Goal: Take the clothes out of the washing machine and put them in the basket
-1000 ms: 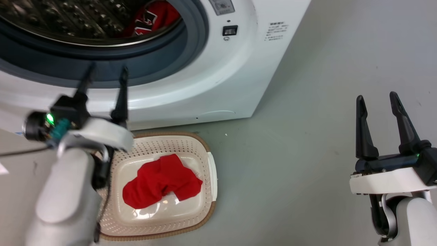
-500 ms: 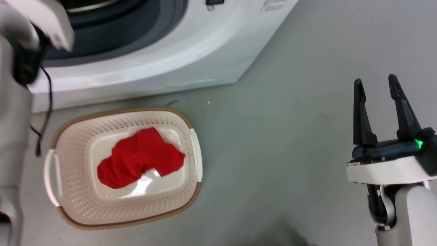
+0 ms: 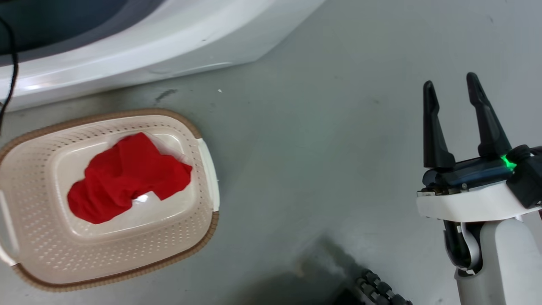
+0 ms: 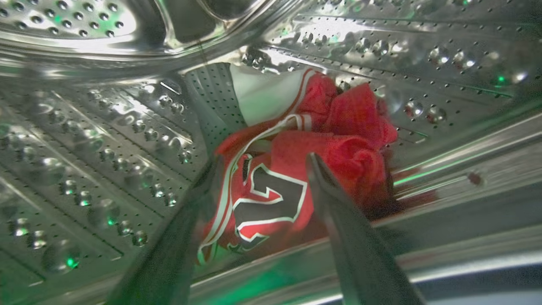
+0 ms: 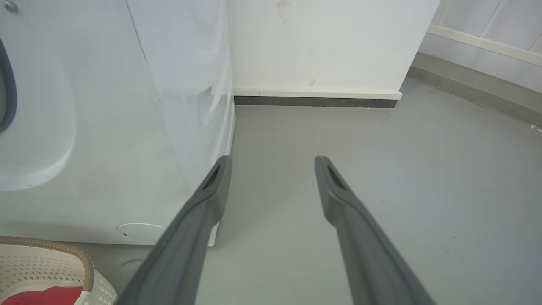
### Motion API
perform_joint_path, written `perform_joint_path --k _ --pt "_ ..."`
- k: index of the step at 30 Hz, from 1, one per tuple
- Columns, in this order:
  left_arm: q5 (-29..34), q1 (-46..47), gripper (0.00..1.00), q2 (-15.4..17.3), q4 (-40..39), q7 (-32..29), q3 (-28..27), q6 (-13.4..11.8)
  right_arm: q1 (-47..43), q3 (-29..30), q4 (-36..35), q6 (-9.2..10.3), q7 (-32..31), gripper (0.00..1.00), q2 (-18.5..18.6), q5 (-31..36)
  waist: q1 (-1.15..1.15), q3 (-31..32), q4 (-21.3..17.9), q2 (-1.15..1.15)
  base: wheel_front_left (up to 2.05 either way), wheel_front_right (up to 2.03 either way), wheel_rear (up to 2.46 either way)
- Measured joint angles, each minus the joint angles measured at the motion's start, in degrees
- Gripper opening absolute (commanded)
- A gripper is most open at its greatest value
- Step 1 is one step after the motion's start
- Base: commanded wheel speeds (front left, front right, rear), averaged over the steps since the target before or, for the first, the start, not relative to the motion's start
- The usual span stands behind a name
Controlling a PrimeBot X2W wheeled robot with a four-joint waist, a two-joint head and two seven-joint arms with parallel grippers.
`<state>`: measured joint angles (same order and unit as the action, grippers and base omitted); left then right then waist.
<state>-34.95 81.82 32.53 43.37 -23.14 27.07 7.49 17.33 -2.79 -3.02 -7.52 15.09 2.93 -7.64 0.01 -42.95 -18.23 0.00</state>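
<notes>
The left pincer (image 4: 263,160) is spread open inside the drum (image 4: 106,127) of the washing machine (image 3: 127,55), its fingers flanking the striped red garment (image 4: 271,199); contact cannot be determined. The right pincer (image 3: 450,81) is open and empty at 3 o'clock over the floor (image 3: 317,148). The plain red garment (image 3: 127,178) lies in the basket (image 3: 42,254) at 9 o'clock.

Plain bright red on the garment (image 3: 127,178) in the basket (image 3: 127,258), and the basket itself is cream-white, dotted all over with small holes, with a brown woven-look rim. Washing machine (image 3: 148,46) glossy white, floor (image 3: 317,148) flat grey. Right gripper (image 3: 450,80): black fingers, white casing, one green light glowing. Over to the drum (image 4: 106,127), shiny steel peppered with perforations and green glints. The jersey (image 4: 271,199) in there is red with white stripe trim and a black patch outlined in white. Left gripper (image 4: 263,157) fingers are dark grey.
</notes>
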Motion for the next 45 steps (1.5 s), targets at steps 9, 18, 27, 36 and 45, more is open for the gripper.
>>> perform_joint_path --k 9,18,27,36,45 --pt "-2.0 6.8 1.00 2.5 3.8 -7.1 3.9 0.0 0.0 -2.4 -0.5 0.00 0.0 1.00 0.0 -1.2 0.00 -3.3 -3.1 0.00 0.00 0.00 0.00" --pt "-1.0 10.0 1.00 3.3 6.5 -10.5 8.2 0.0 0.0 -4.0 -1.2 0.00 0.0 1.00 0.0 -2.5 0.00 -5.8 -5.0 0.00 0.00 0.00 0.00" --pt "-1.0 12.1 0.00 3.9 8.0 -8.1 10.2 0.0 0.3 -3.9 -1.5 0.00 0.0 1.00 0.0 -3.0 0.00 -7.3 -5.8 0.00 0.00 0.00 0.00" --pt "-0.6 12.3 0.00 2.7 11.0 -1.0 11.3 0.0 1.0 -3.1 -1.0 0.00 0.0 1.00 0.0 -2.6 0.00 -6.5 -4.3 0.00 0.00 0.00 0.00" --pt "-0.5 11.8 0.00 0.1 14.9 10.6 11.2 0.0 1.3 -1.2 -0.4 0.00 0.0 1.00 0.0 -0.2 0.00 -2.9 -1.6 0.00 0.00 0.00 0.00"
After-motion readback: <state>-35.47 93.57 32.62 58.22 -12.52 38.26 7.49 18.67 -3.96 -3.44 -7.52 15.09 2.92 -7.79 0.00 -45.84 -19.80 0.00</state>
